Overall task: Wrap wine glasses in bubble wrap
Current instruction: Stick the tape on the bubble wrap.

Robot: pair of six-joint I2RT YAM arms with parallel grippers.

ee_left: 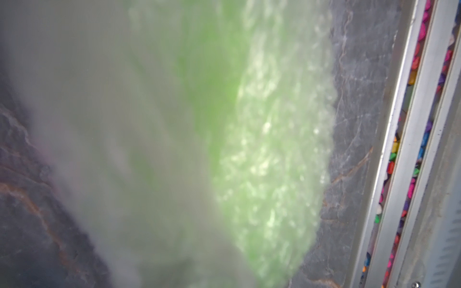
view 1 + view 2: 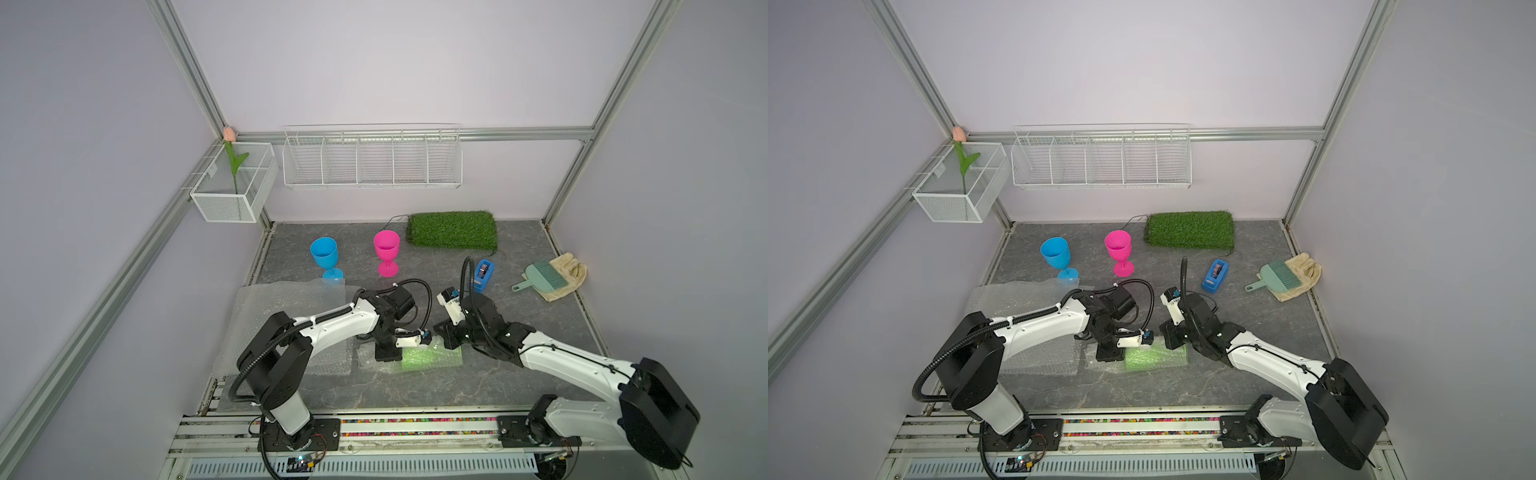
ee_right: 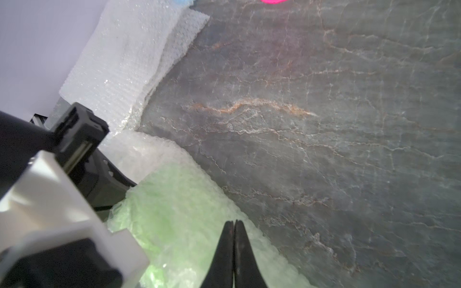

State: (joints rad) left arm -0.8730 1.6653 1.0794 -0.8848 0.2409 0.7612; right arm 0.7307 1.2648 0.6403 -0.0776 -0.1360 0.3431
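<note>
A lime green wine glass (image 2: 432, 356) (image 2: 1156, 355) lies on its side on the grey table, rolled inside bubble wrap. My left gripper (image 2: 388, 353) points down at the bundle's left end. Its jaws are hidden, and the left wrist view shows only blurred wrap over green (image 1: 262, 162). My right gripper (image 3: 234, 222) is shut, its tips resting over the bundle's (image 3: 179, 219) right end (image 2: 446, 336). The blue wine glass (image 2: 325, 255) and pink wine glass (image 2: 387, 251) stand upright and bare at the back. Spare bubble wrap sheets (image 2: 282, 307) (image 3: 124, 62) lie flat at the left.
Behind the right arm are a blue tape dispenser (image 2: 484, 274), a green grass mat (image 2: 452, 230) and a small dustpan with brush (image 2: 542, 278) on a cloth (image 2: 575, 270). A wire rack (image 2: 372, 158) and a mesh box (image 2: 235, 183) hang on the walls. The arms' rail (image 2: 415, 424) runs along the front.
</note>
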